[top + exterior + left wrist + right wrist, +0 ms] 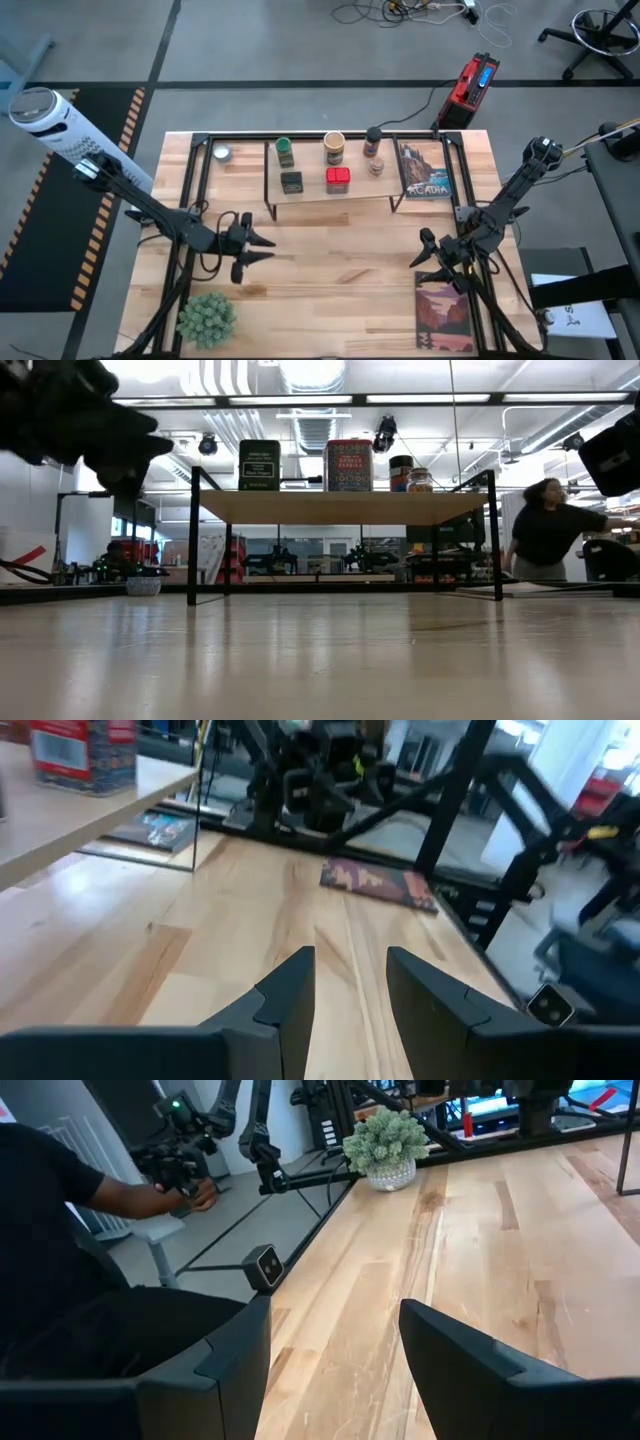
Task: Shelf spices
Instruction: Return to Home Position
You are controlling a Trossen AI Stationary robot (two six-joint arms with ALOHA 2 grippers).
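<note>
Bare tabletop (340, 262) before shelf (362, 192); plant (207, 318), book (443, 315) at edges

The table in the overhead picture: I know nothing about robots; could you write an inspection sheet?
Surface: wooden table, no spills seen.
Job's things: shelf holds green-lidded jar, tan cylinder, dark-lidded jar, small jar, dark tin, red tin.
Clutter: plant ball, Acadia book, second book, small pale pot left of the shelf board.
Grippers: left gripper and right gripper over the table, jaws open, empty.
Cables: loose wires on the floor; one from the red box.
Surroundings: person and office chair beyond the table.
</note>
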